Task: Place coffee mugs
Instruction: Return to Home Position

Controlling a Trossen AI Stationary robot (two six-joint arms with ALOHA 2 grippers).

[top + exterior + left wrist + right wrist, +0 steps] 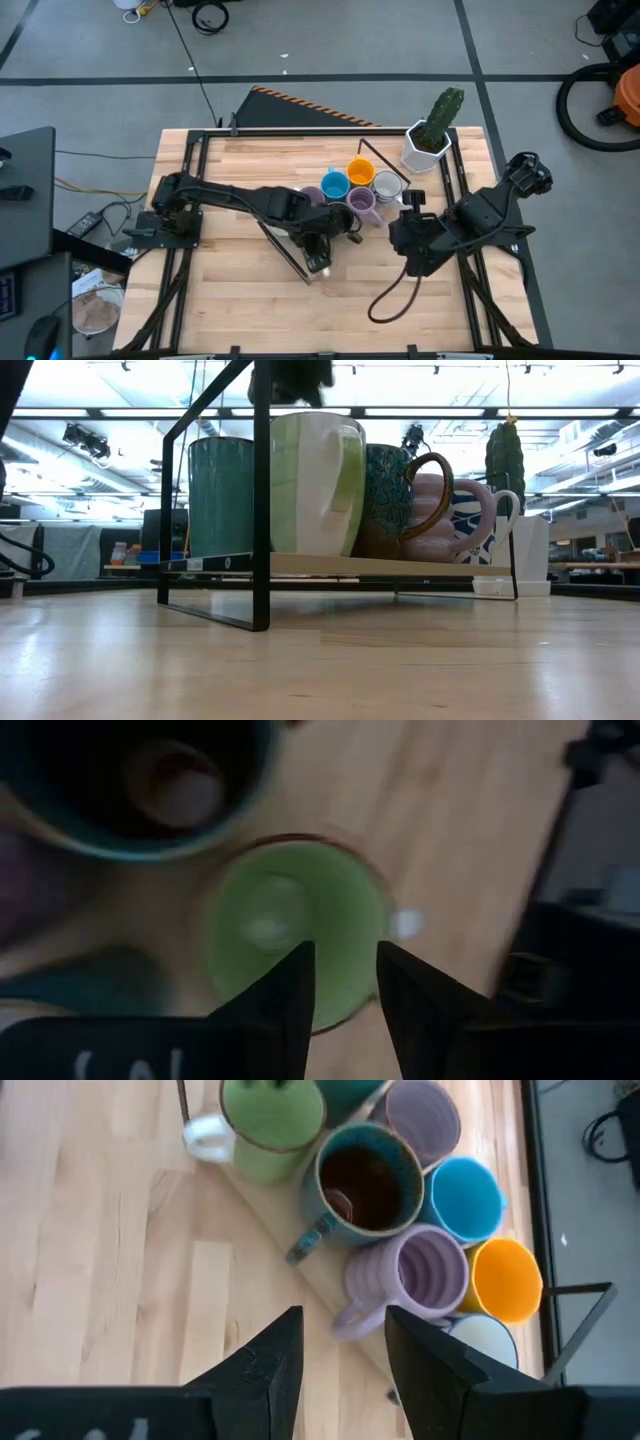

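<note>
Several mugs stand close together on the wooden shelf of a black-framed rack. In the right wrist view I see a green-lined mug with a white handle, a dark brown-lined one, purple, blue, ribbed lilac, orange and silvery-white. My left gripper hangs open just above the green mug, fingers pointing down. My right gripper is open over bare table beside the lilac mug.
A white faceted cactus pot stands at the table's far right corner, behind the rack. The rack's black frame rises around the mugs. A cable hangs in a loop from my right arm. Bare wood lies along the near edge.
</note>
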